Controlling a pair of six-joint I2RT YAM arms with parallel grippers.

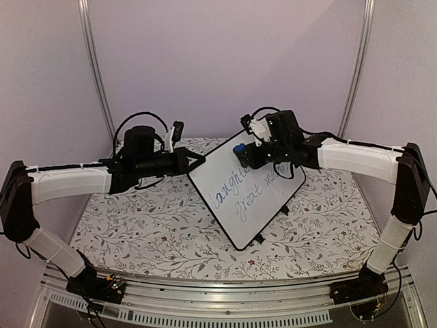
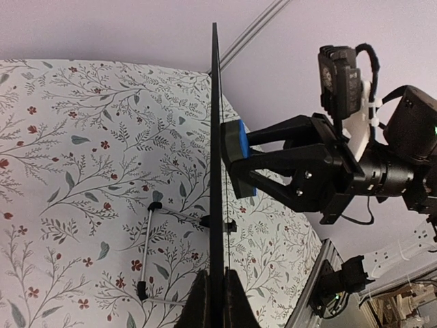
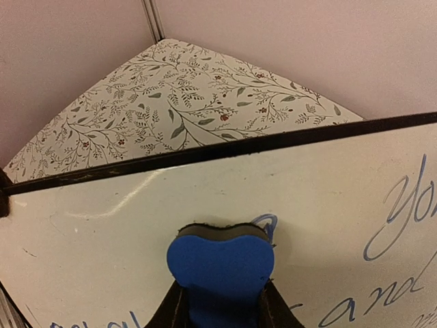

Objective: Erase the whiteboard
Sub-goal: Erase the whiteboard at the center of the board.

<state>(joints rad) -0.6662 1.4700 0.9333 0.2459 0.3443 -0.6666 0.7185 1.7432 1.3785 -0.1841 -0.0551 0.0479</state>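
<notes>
A table covered with a floral-patterned cloth (image 1: 136, 232) is enclosed by pale lilac walls (image 1: 225, 55). The whiteboard (image 1: 239, 198) is held tilted over the cloth, its rim pinched between the fingers of the left gripper (image 2: 216, 301). A blue eraser (image 3: 220, 263) is clamped in the right gripper (image 3: 220, 311) and pressed against the board face, beside blue cursive writing (image 1: 249, 188).

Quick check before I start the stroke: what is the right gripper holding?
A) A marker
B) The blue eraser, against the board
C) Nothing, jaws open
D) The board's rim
B: the right gripper is shut on the blue eraser, whose face sits against the whiteboard; the left gripper is the one clamping the board's rim.
</notes>
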